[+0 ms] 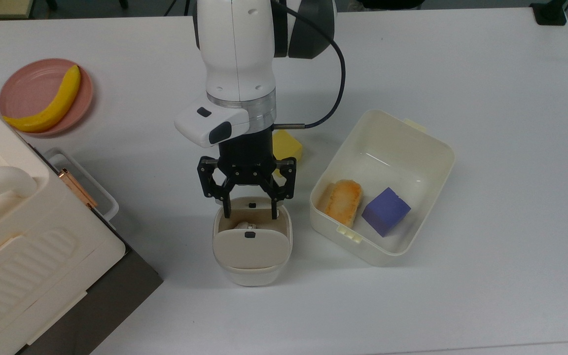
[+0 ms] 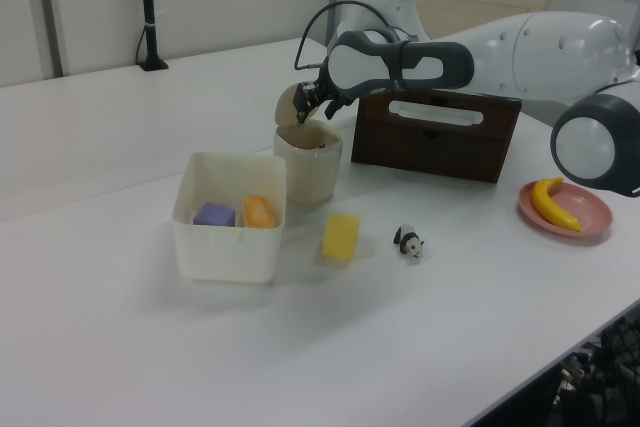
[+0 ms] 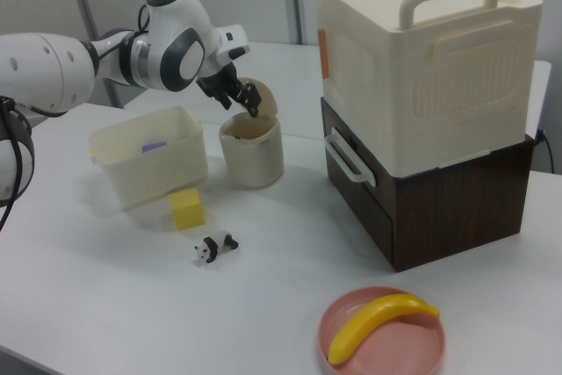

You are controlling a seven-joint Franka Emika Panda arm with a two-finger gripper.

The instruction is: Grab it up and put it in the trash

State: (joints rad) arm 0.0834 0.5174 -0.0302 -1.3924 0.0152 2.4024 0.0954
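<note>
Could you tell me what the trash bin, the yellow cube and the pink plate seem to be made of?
The trash bin looks like moulded plastic: smooth cream walls, rounded corners and a swing lid. The yellow cube seems to be foam or soft plastic: matte, evenly coloured, without glare. The pink plate is probably matte plastic, though glazed ceramic cannot be ruled out, given its even colour and thin raised rim.
</note>
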